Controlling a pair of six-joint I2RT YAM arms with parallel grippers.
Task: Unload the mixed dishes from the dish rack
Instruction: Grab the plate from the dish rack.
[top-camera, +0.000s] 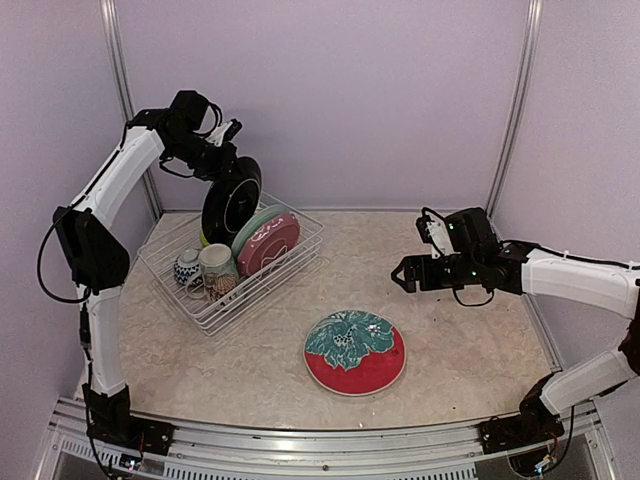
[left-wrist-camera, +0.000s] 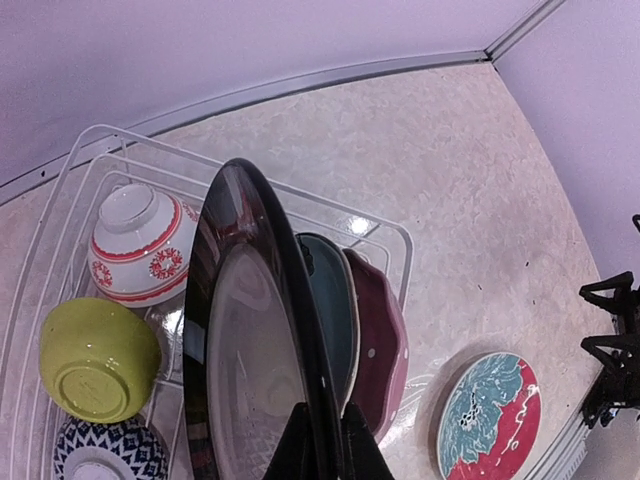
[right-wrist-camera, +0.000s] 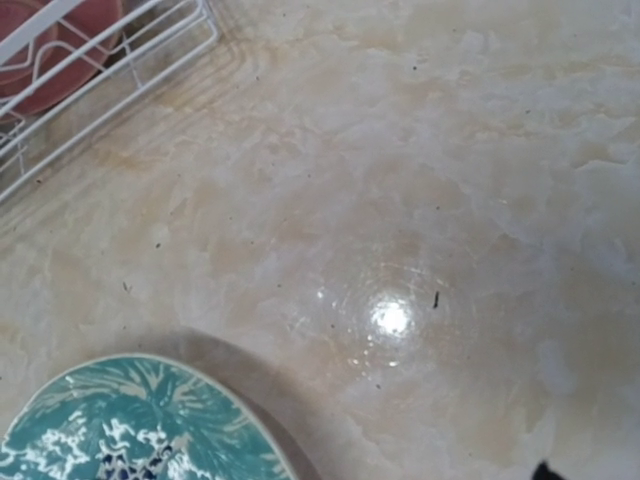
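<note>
The white wire dish rack (top-camera: 272, 287) stands at the left. My left gripper (top-camera: 231, 160) is shut on the top rim of the black-rimmed plate (top-camera: 230, 203) and holds it upright, raised above the rack. In the left wrist view the fingertips (left-wrist-camera: 300, 445) pinch that plate's rim (left-wrist-camera: 250, 330). Beside it in the rack stand a teal-white plate (left-wrist-camera: 330, 300) and a pink dotted plate (left-wrist-camera: 385, 340). Also in the rack are a red-white bowl (left-wrist-camera: 140, 243), a lime green bowl (left-wrist-camera: 98, 358), a blue-white bowl (left-wrist-camera: 100, 455) and a mug (top-camera: 217, 268). My right gripper (top-camera: 403, 275) is open and empty above the table.
A red floral plate (top-camera: 355, 352) lies flat on the table in front of the rack, and its edge shows in the right wrist view (right-wrist-camera: 130, 430). The rack's corner (right-wrist-camera: 100, 90) shows there too. Purple walls close in the back and sides.
</note>
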